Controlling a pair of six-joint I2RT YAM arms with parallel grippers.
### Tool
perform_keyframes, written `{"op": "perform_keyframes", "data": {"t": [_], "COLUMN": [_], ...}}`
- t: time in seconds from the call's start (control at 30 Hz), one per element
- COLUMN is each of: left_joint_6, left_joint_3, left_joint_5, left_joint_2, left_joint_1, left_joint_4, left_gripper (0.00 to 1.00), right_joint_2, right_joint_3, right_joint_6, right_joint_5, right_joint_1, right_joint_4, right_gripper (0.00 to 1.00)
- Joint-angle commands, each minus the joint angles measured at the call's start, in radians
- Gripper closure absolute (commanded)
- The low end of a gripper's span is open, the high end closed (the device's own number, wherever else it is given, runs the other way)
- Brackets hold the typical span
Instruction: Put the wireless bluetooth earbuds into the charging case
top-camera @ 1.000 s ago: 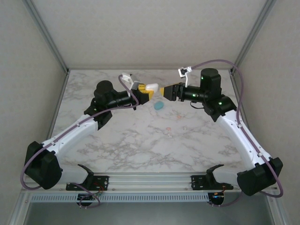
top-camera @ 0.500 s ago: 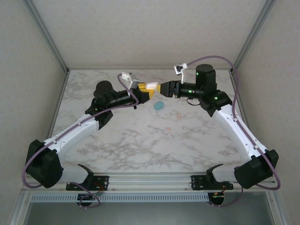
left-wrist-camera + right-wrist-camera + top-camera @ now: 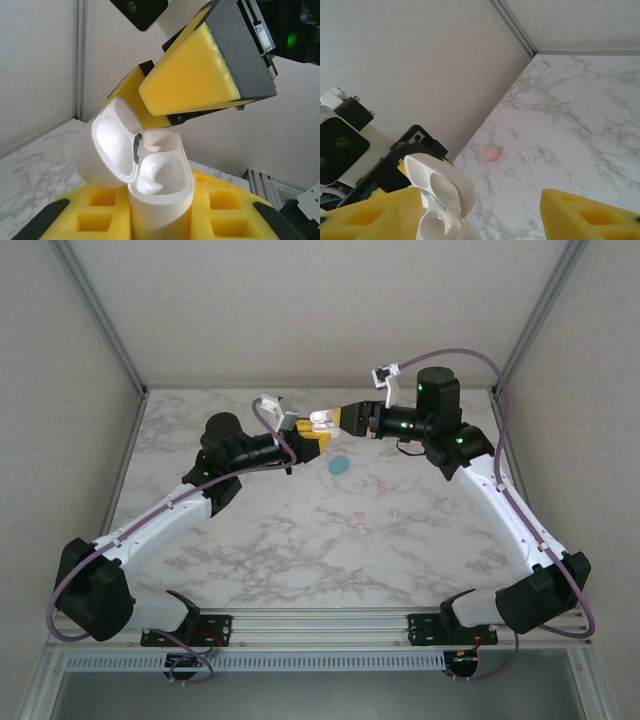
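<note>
My left gripper [image 3: 308,440] [image 3: 160,220] is shut on a white charging case [image 3: 321,422] [image 3: 161,187] and holds it upright above the table. The case's lid [image 3: 102,147] is flipped open to the left and both wells are empty. My right gripper [image 3: 330,419] [image 3: 480,220] is open, its yellow fingers [image 3: 195,85] just above and beside the lid [image 3: 440,182]. Tiny earbuds lie on the marble: two pinkish ones [image 3: 380,483] [image 3: 358,517] and a whitish one [image 3: 397,512]. A teal case [image 3: 340,464] rests below the grippers.
A pink pebble-like case [image 3: 491,153] lies on the marble table [image 3: 250,530] near the back wall. Metal frame posts [image 3: 100,315] and grey walls close in the sides. Purple cables loop over both arms.
My right gripper has moved left and up to the white case held by the left gripper. The lid now stands open. The left arm has barely moved.
</note>
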Motion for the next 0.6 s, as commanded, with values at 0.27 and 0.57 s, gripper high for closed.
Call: {"op": "perform_keyframes", "data": {"t": [0.27,0.57], "left_joint_6": [0.069,0.070], "left_joint_3": [-0.077,-0.106], "left_joint_5": [-0.169,-0.230], "left_joint_2": [-0.052,-0.084], "left_joint_1": [-0.006,-0.006], "left_joint_4": [-0.012,-0.023], "left_gripper": [1.00,1.00], "right_joint_2": [-0.233,-0.012], "right_joint_3": [-0.090,-0.306], "right_joint_6": [-0.044,0.027], "right_joint_5": [0.421,0.440], "right_joint_1": [-0.072,-0.289], "right_joint_4": [-0.163,-0.419], "right_gripper": [0.35,0.55]}}
